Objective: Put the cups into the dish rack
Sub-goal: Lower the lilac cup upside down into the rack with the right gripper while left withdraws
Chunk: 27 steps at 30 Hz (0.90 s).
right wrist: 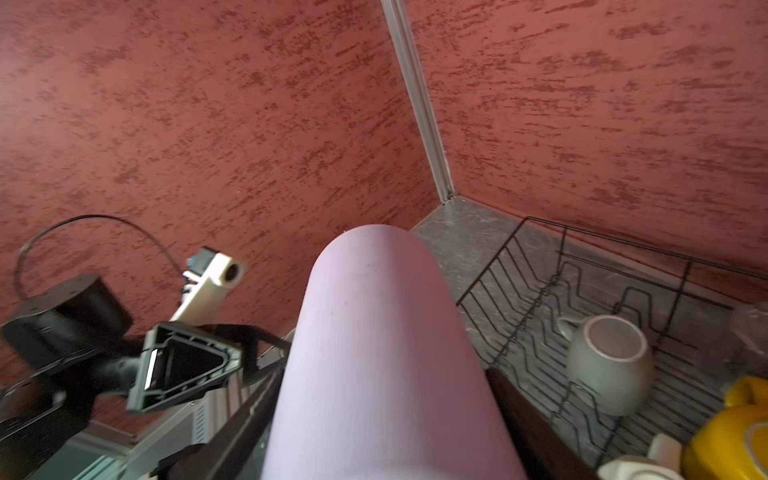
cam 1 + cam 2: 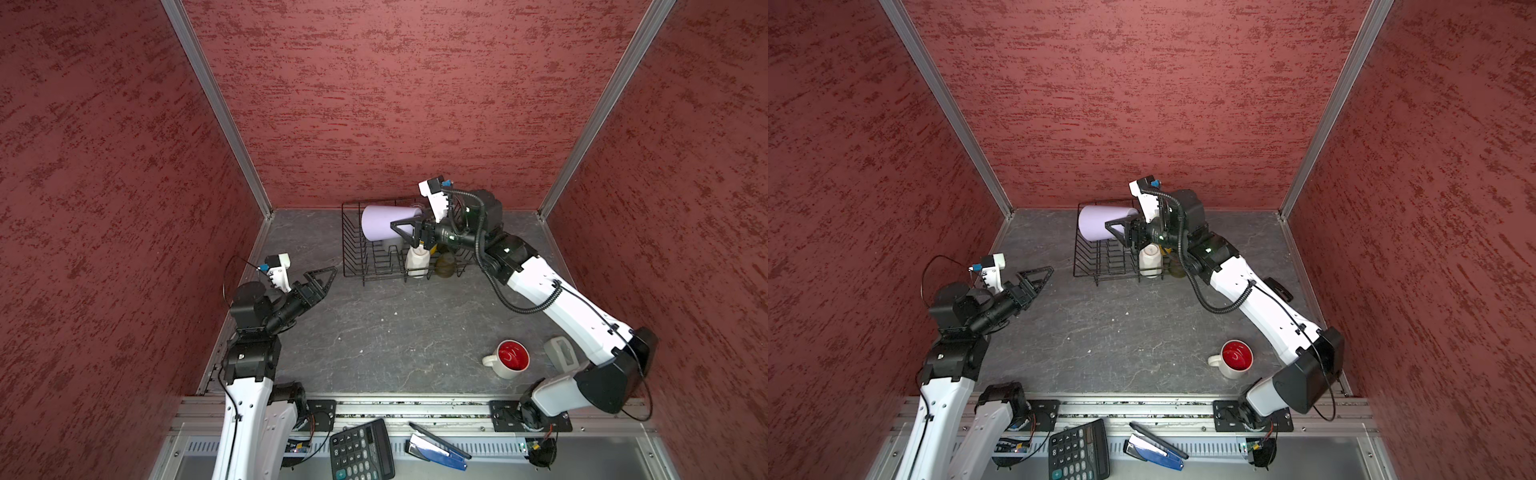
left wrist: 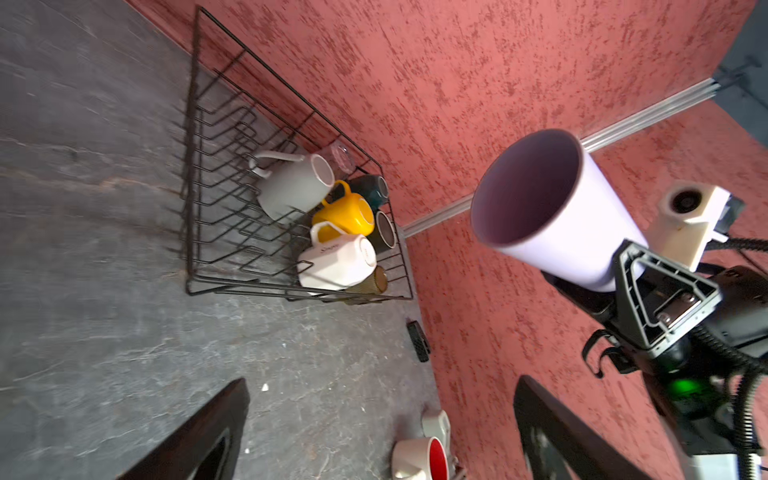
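Observation:
My right gripper (image 2: 395, 227) (image 1: 382, 399) is shut on the lavender tumbler (image 2: 380, 222) (image 2: 1096, 224) (image 3: 552, 199). It holds the tumbler on its side above the black wire dish rack (image 2: 353, 249) (image 3: 195, 166), mouth facing left. In the rack's right end lie a grey mug (image 3: 291, 187), a yellow mug (image 3: 345, 212), a white mug (image 3: 336, 259), a teal mug (image 3: 370, 189), a dark mug (image 3: 384, 230), an olive glass (image 3: 376, 280) and a clear glass (image 3: 343, 153). A white mug with red inside (image 2: 509, 359) (image 2: 1235, 358) stands upright on the table at front right. My left gripper (image 2: 328, 277) (image 3: 374, 415) is open and holds nothing, left of the rack.
A grey boxy object (image 2: 561, 353) sits beside the red-inside mug under my right arm. A small black object (image 2: 1277, 289) lies by the right wall. A calculator (image 2: 361, 451) and a stapler (image 2: 436, 451) lie on the front ledge. Red walls close in three sides.

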Each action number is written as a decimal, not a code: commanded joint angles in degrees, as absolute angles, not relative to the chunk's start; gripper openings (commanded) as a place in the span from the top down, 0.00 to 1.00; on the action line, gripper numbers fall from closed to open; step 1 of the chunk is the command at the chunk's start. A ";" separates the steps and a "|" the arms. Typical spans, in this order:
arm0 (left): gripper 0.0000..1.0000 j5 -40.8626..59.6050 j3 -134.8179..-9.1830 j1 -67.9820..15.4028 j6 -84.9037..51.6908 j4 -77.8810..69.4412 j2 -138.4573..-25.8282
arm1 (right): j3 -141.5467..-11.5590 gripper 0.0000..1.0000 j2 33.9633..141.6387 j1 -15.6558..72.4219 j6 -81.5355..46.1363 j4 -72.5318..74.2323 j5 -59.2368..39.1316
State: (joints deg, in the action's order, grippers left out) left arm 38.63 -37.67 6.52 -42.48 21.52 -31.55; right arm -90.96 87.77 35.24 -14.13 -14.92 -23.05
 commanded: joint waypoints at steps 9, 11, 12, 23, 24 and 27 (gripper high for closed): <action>0.01 26.39 -39.72 7.12 -34.13 38.55 -23.22 | -110.75 0.96 104.32 35.26 -7.37 -29.54 -9.35; 0.00 25.61 -40.05 7.12 -33.76 39.76 -21.88 | -114.20 0.97 107.82 35.33 -6.52 -31.06 -7.52; 0.00 25.34 -40.28 7.12 -33.73 40.37 -21.44 | -115.72 0.97 109.28 35.40 -6.07 -31.70 -6.81; 0.00 24.78 -40.90 7.14 -34.36 42.97 -19.46 | -135.17 1.00 126.85 36.59 -2.24 -39.28 -0.75; 0.01 24.83 -40.95 7.15 -34.40 43.06 -19.43 | -136.07 1.00 127.99 36.73 -2.03 -39.42 -0.26; 0.00 24.79 -40.92 7.14 -34.45 43.42 -19.08 | -138.79 1.00 131.34 37.12 -1.66 -39.04 1.07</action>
State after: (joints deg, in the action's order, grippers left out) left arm 25.19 -40.29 6.76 -35.09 42.70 -19.84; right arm -135.76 129.75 36.40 -3.09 -37.80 -2.20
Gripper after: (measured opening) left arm 0.995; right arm 0.711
